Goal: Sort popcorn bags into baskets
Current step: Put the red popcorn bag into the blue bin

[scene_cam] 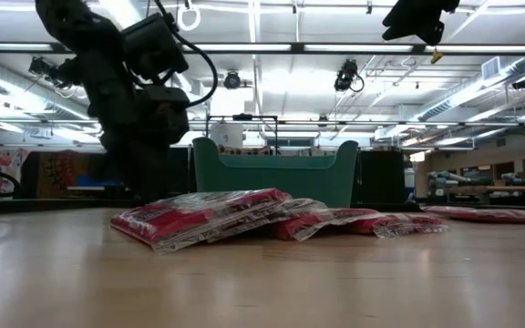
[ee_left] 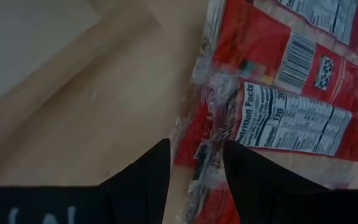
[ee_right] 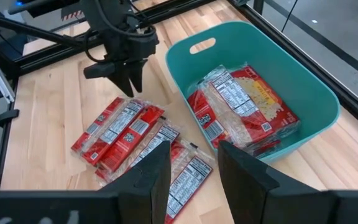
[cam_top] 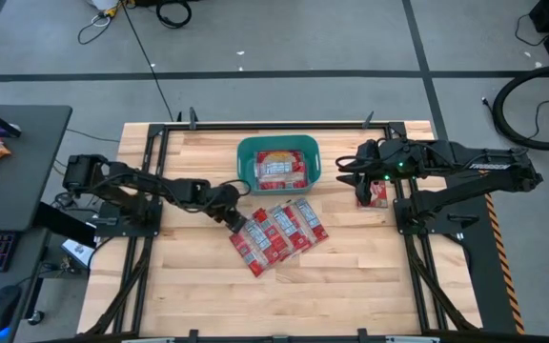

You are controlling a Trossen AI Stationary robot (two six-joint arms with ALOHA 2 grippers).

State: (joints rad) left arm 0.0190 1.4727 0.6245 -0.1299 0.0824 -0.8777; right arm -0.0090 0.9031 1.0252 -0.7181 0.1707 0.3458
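A fan of red popcorn bags (cam_top: 276, 234) lies overlapping on the wooden table (cam_top: 198, 295), nearest the front edge. The left gripper (cam_top: 233, 221) is low at the near-left end of this pile, its jaws spread with the crinkled edge of one bag (ee_left: 207, 134) between them; whether they touch it cannot be told. Just behind the pile stands the teal basket (cam_top: 248, 152), holding several more bags (cam_top: 279, 169), one with a yellowish round design (ee_right: 267, 99). To the basket's right, the right gripper (cam_top: 345, 171) hovers above the table, its jaws spread and holding nothing. One more bag (cam_top: 376, 193) lies on the table beneath that arm.
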